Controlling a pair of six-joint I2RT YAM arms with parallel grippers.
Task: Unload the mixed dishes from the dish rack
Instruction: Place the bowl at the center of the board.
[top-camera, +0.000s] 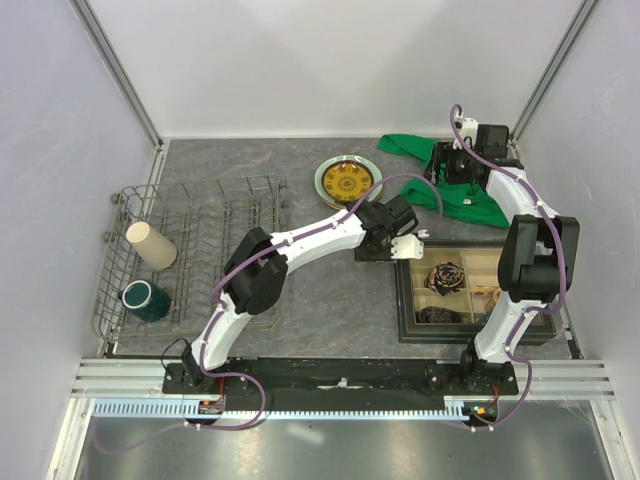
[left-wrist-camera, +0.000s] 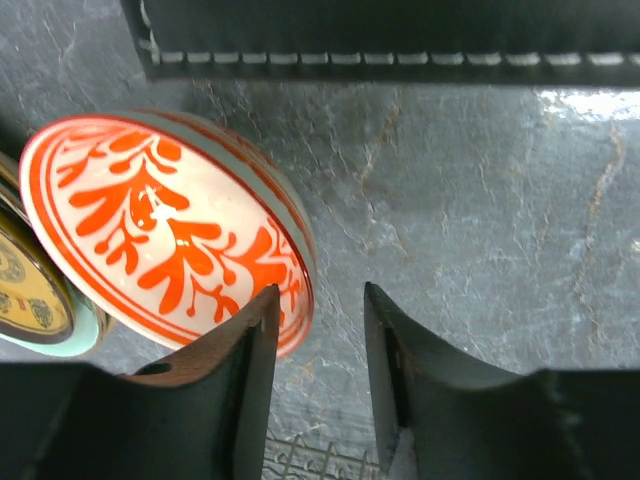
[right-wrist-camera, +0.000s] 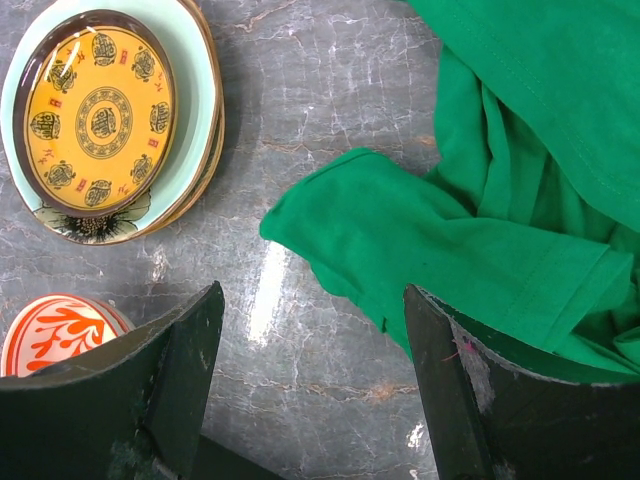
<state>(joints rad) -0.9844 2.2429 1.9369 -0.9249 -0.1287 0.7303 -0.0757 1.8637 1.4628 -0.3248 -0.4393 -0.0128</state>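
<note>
A: Resting where, the red-and-white patterned bowl (left-wrist-camera: 165, 235)?

B: On the worktop (left-wrist-camera: 480, 220), just beside the left end effector (left-wrist-camera: 320, 385), whose fingers stand apart. The beige cup (top-camera: 150, 244) and dark green mug (top-camera: 147, 300) sit in the dish rack (top-camera: 215, 240). The right end effector (right-wrist-camera: 315, 390) gapes too.

Top looks down; close wrist views share bowl (left-wrist-camera: 165, 230).

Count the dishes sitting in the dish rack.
2. The beige cup lies at the left of the dish rack; the dark green mug sits nearer the arms. The left arm covers its right edge, so another may be hidden.
</note>
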